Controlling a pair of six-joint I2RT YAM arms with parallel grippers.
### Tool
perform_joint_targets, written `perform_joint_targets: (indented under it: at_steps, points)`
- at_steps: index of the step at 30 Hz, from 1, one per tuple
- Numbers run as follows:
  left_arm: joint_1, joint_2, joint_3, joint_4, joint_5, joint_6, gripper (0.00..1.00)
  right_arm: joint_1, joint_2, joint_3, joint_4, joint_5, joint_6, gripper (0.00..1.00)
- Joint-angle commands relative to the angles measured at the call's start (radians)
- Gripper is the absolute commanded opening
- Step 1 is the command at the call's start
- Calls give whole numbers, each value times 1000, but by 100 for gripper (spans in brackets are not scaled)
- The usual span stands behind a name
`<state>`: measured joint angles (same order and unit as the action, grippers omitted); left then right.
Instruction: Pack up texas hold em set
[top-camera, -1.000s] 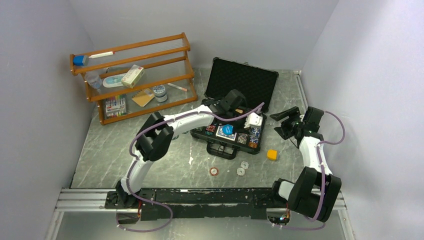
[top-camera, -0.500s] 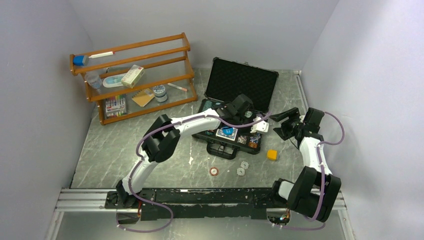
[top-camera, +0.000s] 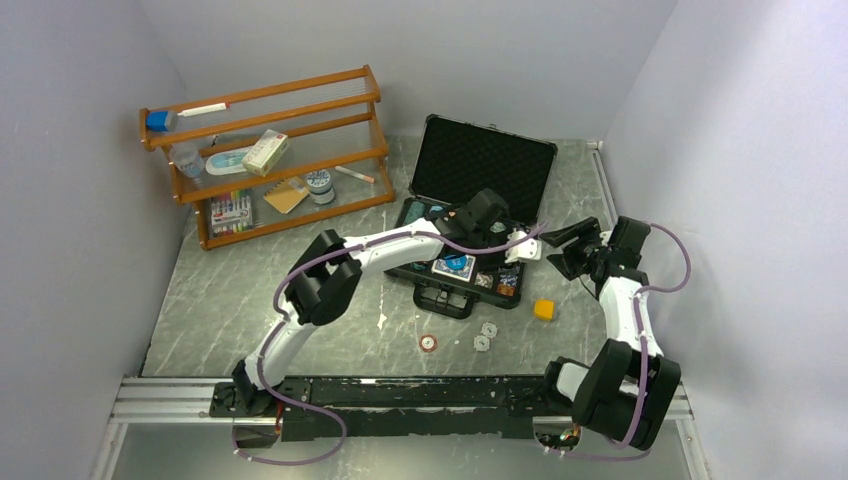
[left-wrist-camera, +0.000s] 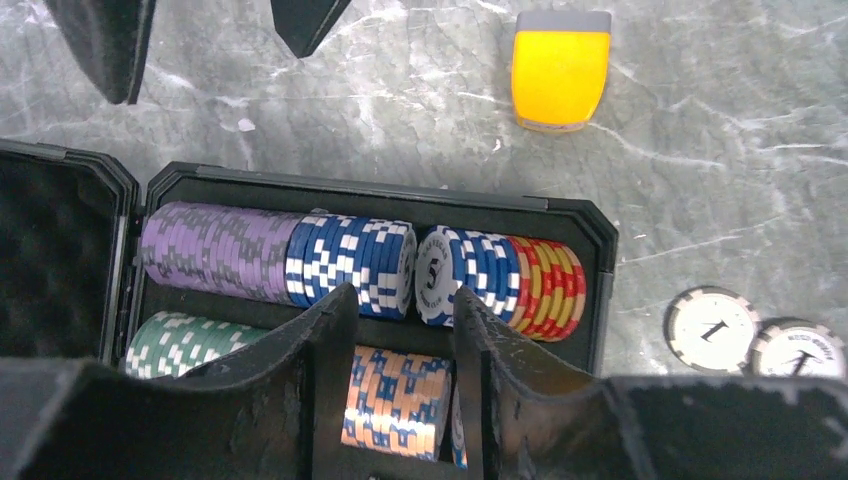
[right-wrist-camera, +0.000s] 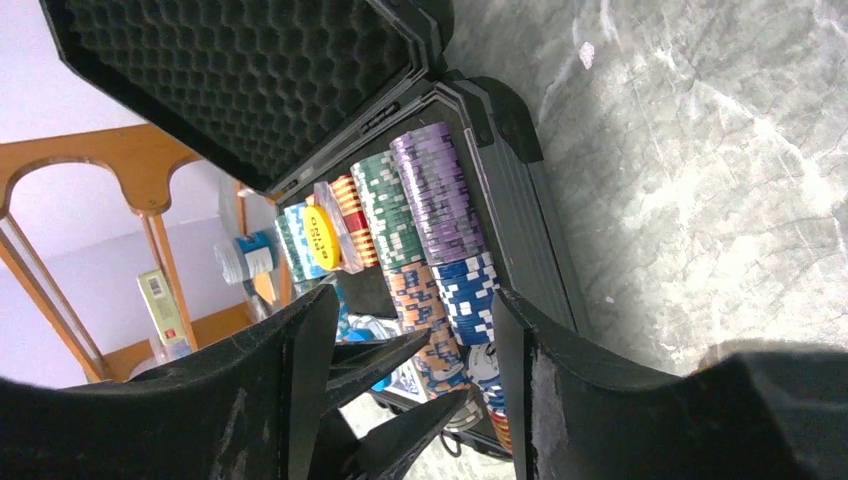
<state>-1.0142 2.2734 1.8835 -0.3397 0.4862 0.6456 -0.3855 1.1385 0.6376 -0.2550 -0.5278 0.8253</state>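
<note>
The black case (top-camera: 485, 165) lies open at the table's middle, foam lid up. Rows of striped chips (left-wrist-camera: 350, 260) fill its right end, purple, blue, red-yellow, green and orange-blue. A blue card deck (top-camera: 452, 265) lies in it. My left gripper (left-wrist-camera: 400, 312) is open and empty, low over the chip rows, jaws astride the orange-blue stack (left-wrist-camera: 395, 395). My right gripper (right-wrist-camera: 410, 335) is open and empty just right of the case, facing the left fingertips (right-wrist-camera: 405, 350). Three button tokens (top-camera: 481, 342) lie on the table in front of the case; two show in the left wrist view (left-wrist-camera: 712, 328).
A small orange cube (top-camera: 543, 309) sits right of the case's front corner, also in the left wrist view (left-wrist-camera: 560, 70). An orange wooden rack (top-camera: 265, 150) with small items stands at the back left. Walls close in both sides.
My left gripper has moved a little to the right over the case's right end, close to the right gripper. The right gripper has shifted only slightly.
</note>
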Motion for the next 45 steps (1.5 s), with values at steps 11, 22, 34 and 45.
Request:
perform_joint_targets:
  at_steps: [11,22,34,45]
  points:
    - [45,-367,-292,275,-80,-368,44,233,-123,31,-175,324,-132,53]
    - [152,-765,-762,408,-254,-761,49,567,-89,11,-230,555,-133,39]
    - [152,-890,-905,392,-298,-773,48,637,14,36,-201,710,-146,29]
    - [152,-859,-908,387,-300,-758,47,643,66,45,-135,721,-209,28]
